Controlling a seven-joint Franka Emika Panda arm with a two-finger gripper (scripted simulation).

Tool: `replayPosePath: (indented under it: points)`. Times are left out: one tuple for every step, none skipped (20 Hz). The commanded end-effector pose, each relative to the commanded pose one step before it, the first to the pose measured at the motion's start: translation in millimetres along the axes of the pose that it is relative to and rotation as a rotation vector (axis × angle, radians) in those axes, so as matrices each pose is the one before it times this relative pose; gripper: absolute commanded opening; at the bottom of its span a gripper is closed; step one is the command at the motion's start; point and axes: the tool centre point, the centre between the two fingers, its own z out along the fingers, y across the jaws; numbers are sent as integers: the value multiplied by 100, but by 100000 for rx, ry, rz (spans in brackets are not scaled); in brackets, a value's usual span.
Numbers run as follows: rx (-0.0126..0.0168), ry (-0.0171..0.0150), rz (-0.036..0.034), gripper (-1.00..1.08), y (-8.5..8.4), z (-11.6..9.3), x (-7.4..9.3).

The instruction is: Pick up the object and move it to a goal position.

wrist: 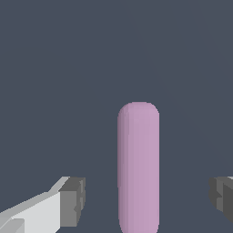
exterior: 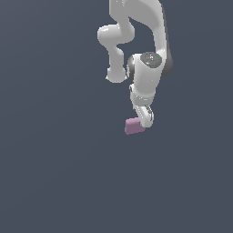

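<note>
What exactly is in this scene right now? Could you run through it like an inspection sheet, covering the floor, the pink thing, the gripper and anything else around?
Surface: plain dark grey-blue ground, bare and unmarked.
Job's things: small matte pink-mauve block with rounded end, lying between the gripper's fingers, not touched by either.
Clutter: nothing seen.
Grippers: gripper open, its grey pads standing apart on both sides of the block; the white arm bends down over it in the exterior view.
Cables: nothing seen.
Surroundings: nothing seen beyond the same dark ground; no goal marker visible.
</note>
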Motion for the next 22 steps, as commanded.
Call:
replayPosePath:
  points:
    - [-5,2,22,100,5,122,5]
    - [0,0,0,100,5,162,-8]
    - [0,0,0,100,8,227,-11]
    - [-1,9,69,100,12,292,23]
    - [0,0,0,100,14,358,-17]
    - [-1,13,84,100,19,424,25]
    - [0,0,0,100,20,490,-23]
    - [-1,16,96,100,23,546,27]
    - [0,0,0,100,18,511,-24]
    - [-1,10,84,100,12,450,24]
    - [0,0,0,100,2,389,-19]
    - [0,-3,49,100,-6,328,11]
    - [0,0,0,100,-15,266,-14]
    - [0,0,0,100,-22,201,-12]
    - [0,0,0,100,-23,137,-9]
    - [0,0,0,100,-18,78,-5]
    - [0,0,0,100,-7,25,-2]
    - [0,0,0,-100,0,0,0]
    - [0,0,0,-100,0,0,0]
    - [0,0,0,-100,0,0,0]
    - [0,0,0,-100,0,0,0]
    - [0,0,0,-100,0,0,0]
